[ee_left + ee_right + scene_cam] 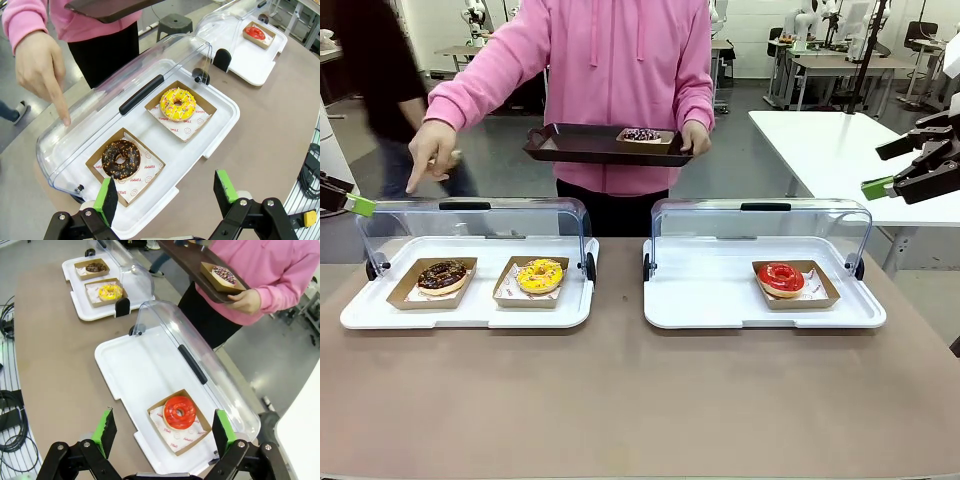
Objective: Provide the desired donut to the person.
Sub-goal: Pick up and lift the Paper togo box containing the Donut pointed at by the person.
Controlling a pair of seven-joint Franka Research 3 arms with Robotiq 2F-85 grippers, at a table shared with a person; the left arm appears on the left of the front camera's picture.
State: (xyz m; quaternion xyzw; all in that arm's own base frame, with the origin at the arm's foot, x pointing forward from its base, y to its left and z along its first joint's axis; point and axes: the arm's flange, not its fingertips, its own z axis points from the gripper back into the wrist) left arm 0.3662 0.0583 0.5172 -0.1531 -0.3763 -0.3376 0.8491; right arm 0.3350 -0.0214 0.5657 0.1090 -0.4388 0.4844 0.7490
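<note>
Glossy clear plastic lids [475,228], smooth white trays [470,318], apparently cardboard boats [820,300], matt tabletop [640,400], cloth sweatshirt [655,85] on the person [610,125].

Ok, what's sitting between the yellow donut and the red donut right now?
Nothing edible: in the front view, between the yellow donut and the red donut lie a bare strip of table and the empty half of the right tray.

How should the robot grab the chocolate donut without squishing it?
Probably by its brown cardboard tray, not the chocolate donut: pinch two opposite tray walls with the left gripper's jaws, coming down from above. The clear lid stands open toward the person, leaving the top free, and the icing looks soft.
</note>
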